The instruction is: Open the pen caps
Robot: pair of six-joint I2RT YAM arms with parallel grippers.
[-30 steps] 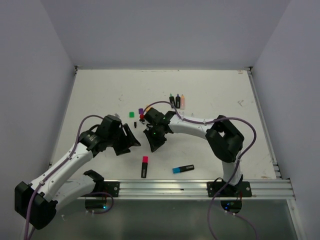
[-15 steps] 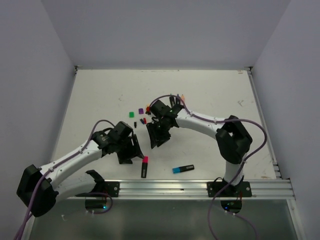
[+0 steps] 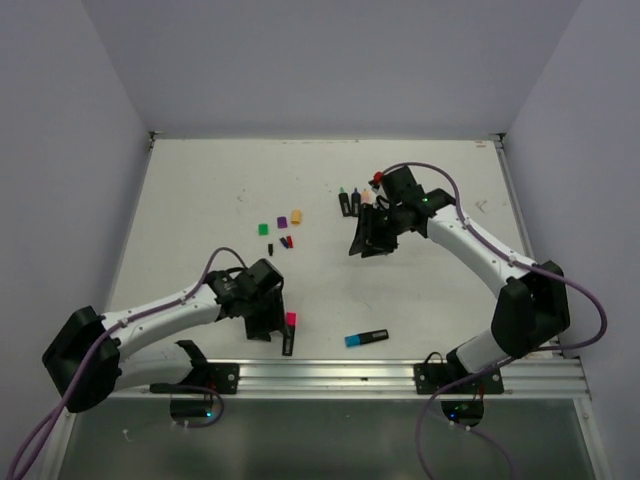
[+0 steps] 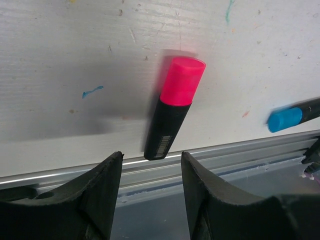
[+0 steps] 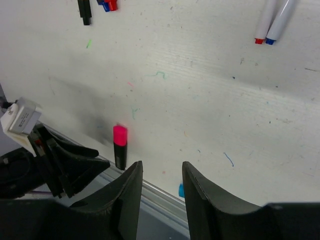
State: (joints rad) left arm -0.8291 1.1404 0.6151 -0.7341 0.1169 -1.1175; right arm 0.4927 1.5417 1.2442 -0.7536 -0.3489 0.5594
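Right of the pink highlighter (image 4: 170, 120), which has its cap on, lies the blue highlighter (image 3: 366, 338), capped too: two left, I judge. Green, purple, orange loose caps (image 3: 282, 221) beyond it: those done. Left claw (image 4: 151, 157) released, just short of it. Right claw (image 5: 161, 167) released, empty, well beyond it.

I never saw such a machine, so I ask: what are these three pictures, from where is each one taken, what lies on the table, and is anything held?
Two robot arms are bolted at the near edge of a white table. One picture looks down from above; the other two come from a camera on each wrist. The left arm has its jaws open before a pink-capped highlighter; a blue-capped highlighter lies nearby. The right arm hangs over the table, jaws open. A loose green cap, purple cap and orange cap lie farther back. Nothing is held.
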